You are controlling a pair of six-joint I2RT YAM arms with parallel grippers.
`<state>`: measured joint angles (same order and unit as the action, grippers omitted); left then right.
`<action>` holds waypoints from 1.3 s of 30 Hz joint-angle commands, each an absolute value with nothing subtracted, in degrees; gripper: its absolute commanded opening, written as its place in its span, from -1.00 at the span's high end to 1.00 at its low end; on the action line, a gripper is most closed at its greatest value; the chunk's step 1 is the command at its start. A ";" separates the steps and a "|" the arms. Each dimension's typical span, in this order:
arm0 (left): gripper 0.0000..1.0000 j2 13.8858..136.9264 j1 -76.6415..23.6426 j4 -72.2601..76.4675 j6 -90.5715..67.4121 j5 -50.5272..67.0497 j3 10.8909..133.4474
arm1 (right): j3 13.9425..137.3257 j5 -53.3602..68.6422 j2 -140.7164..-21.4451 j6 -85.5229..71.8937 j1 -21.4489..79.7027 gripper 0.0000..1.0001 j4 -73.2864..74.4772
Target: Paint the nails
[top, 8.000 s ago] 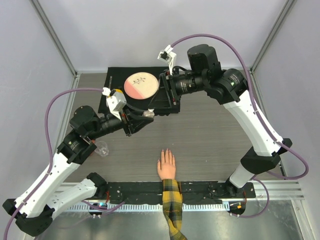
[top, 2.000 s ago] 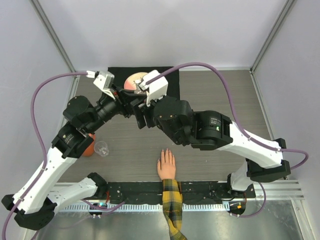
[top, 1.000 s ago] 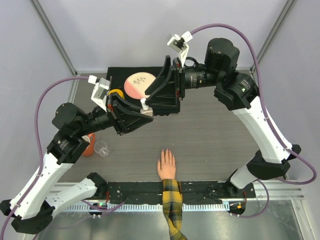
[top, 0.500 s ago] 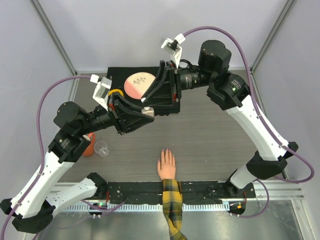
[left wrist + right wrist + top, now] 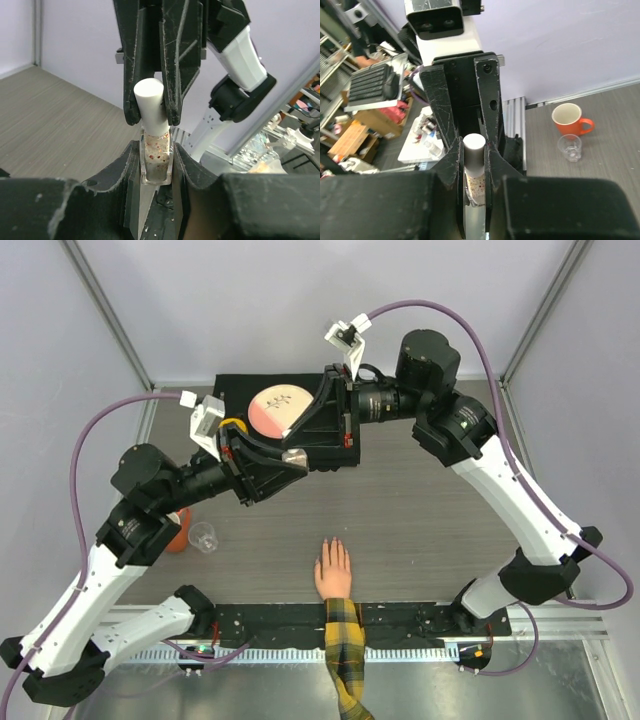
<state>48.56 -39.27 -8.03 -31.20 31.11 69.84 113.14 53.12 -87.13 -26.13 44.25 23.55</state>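
Note:
The flesh-coloured hand (image 5: 333, 572) with a plaid sleeve lies palm down at the table's near edge. Its nails (image 5: 333, 543) are tiny pinkish tips pointing away from me. My left gripper (image 5: 285, 462) is shut on a small clear bottle (image 5: 156, 159) with red flecks and holds it above the table, far from the hand. My right gripper (image 5: 310, 433) meets it from the opposite side and is shut on the bottle's white cap (image 5: 474, 146). The cap (image 5: 150, 102) also shows between the right fingers in the left wrist view.
A pink-and-cream plate (image 5: 280, 408) lies on a black mat (image 5: 235, 390) at the back. An orange mug (image 5: 178, 530) and a small clear cup (image 5: 203, 536) stand at the left, and both show in the right wrist view, mug (image 5: 570, 118) and cup (image 5: 570, 147).
Over the last second the right gripper has come in around the white cap and closed on it. The left gripper keeps the bottle in nearly the same place. The hand has not moved.

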 commanded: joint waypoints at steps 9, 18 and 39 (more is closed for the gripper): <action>1.00 48.34 -39.11 -5.01 -26.81 16.72 73.39 | 101.69 33.51 -77.61 -19.87 48.23 0.98 18.54; 1.00 54.22 -39.20 -1.59 -15.75 5.80 74.70 | 97.11 -33.45 -77.41 -8.02 76.17 0.98 21.69; 1.00 53.26 -39.20 -10.00 -8.09 13.71 74.27 | 127.61 -50.54 -95.01 -9.50 84.46 0.02 45.62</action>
